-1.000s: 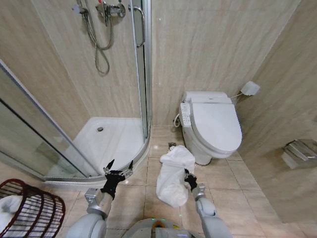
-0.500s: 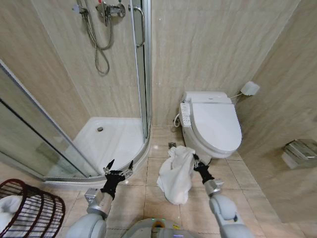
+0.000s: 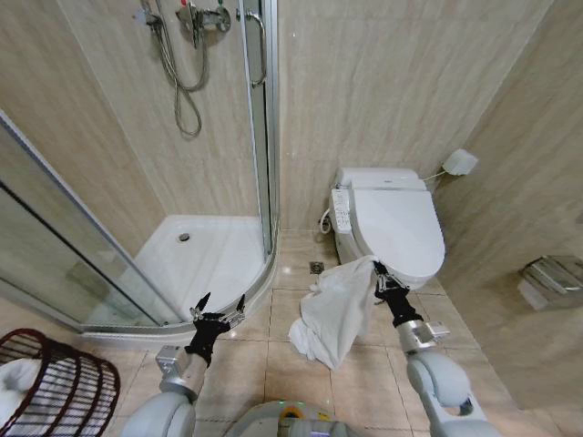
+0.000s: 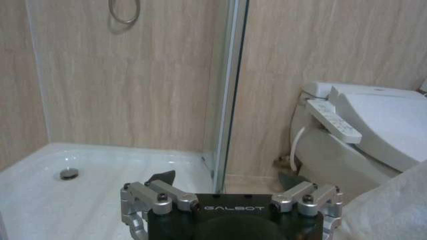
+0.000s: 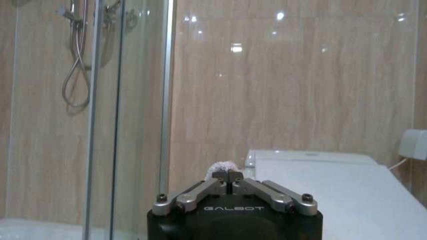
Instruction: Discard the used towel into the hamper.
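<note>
A white towel hangs in folds with its lower end on the tiled floor in front of the toilet, pinched at its top corner by my right gripper, which is shut on it. In the right wrist view the fingers meet on a small tuft of towel. My left gripper hovers open and empty beside the shower tray's curved edge; its wrist view shows both fingertips spread and the towel at one corner. The reddish-brown wire hamper stands at the lower left, with something white inside.
A white toilet with its lid down stands against the back wall. The glass shower enclosure and its white tray take up the left. A floor drain lies between them. A metal holder is on the right wall.
My right gripper has lifted and swung to the right with the towel, raising only its top part off the floor. The left arm has stayed still.
</note>
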### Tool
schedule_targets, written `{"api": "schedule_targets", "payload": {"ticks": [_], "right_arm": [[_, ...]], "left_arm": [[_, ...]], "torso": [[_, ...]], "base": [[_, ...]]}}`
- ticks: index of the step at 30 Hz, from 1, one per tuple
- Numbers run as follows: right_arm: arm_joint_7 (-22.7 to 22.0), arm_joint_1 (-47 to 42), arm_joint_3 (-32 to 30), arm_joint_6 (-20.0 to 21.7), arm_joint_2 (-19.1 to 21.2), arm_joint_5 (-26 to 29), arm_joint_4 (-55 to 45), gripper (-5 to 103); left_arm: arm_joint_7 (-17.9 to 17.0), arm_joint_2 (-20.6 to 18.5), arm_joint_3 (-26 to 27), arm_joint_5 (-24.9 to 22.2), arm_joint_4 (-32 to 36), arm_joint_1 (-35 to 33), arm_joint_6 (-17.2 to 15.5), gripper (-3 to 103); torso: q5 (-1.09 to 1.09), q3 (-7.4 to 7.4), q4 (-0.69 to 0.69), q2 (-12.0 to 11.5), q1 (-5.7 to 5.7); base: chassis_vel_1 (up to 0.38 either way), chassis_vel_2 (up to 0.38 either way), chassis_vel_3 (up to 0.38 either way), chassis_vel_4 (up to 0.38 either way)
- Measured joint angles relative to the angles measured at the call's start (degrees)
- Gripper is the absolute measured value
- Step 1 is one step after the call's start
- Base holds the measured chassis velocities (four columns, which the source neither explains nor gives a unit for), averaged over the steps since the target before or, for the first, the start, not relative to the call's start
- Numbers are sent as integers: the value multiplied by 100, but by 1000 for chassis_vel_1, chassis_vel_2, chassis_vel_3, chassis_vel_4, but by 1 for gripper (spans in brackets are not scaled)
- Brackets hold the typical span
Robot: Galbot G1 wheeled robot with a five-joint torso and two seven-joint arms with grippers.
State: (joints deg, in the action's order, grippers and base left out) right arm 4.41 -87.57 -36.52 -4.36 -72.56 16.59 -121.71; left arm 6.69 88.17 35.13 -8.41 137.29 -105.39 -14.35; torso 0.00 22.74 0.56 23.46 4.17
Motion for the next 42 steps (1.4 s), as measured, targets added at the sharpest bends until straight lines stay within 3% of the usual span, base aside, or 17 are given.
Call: {"api": "schedule_targets", "payload": {"ticks": [10, 42], "right_arm": [[-24, -161, -250, 24, 82, 125, -557, 0], [-268, -96, -654, 179, 427, 512, -1633, 0]], "left_arm": [[0, 0, 0, 0, 0, 0, 0, 100], [0, 0, 0, 0, 0, 0, 0, 100]], "torso": [[-1, 36, -1, 63, 26], [0, 508, -1, 864, 355]], "base": [[0, 0, 0, 0], [0, 0, 0, 0]]}}
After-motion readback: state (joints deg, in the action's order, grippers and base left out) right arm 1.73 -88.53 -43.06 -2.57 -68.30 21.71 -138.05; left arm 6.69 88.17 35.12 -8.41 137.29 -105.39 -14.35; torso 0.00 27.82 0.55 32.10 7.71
